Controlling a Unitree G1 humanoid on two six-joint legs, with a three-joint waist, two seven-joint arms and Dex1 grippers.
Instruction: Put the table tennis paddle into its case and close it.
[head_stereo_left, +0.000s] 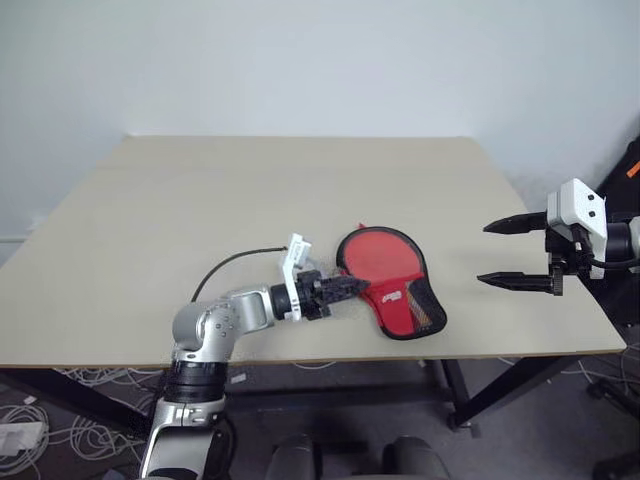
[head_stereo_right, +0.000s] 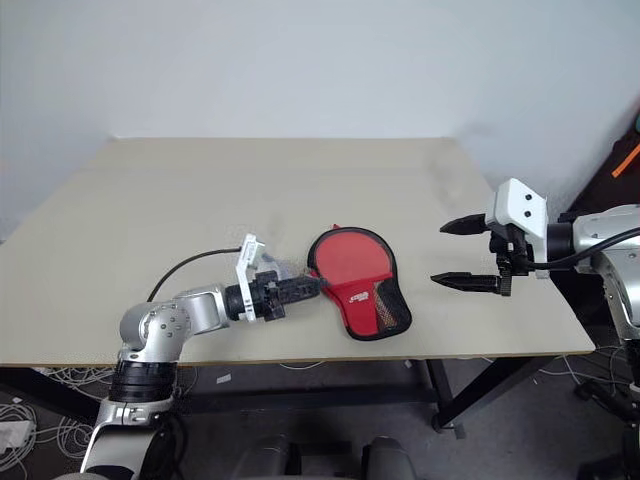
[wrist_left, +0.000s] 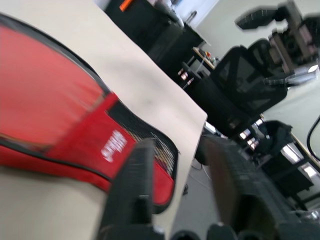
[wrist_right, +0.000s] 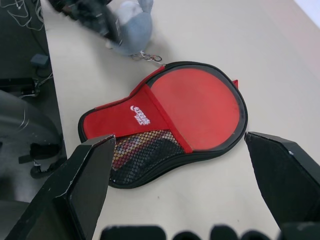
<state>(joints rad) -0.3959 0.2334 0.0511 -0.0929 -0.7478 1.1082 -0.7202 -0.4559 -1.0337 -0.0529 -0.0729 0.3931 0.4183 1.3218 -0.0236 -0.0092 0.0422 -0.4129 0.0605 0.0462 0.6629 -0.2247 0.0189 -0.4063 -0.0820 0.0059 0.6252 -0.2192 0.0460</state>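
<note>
I'm seeing the case (wrist_right: 150, 120) lying flat on the table (head_stereo_left: 200, 200), near its front edge, with the round end pointing away from that edge. The table tennis paddle (wrist_right: 197, 107) is sitting inside it, its red face showing in the black-edged round part. A red flap with a white logo and a black mesh panel are covering the narrow end.

Bright, soft, even light all over; only faint shadows on the pale bench (head_stereo_left: 200, 220). No glare. Sharp and clear from the head. Smeared and blurry from the left wrist, most on the near pincer fingers (wrist_left: 131, 200). Fuzzy dark shapes along the right wrist's bottom edge.
</note>
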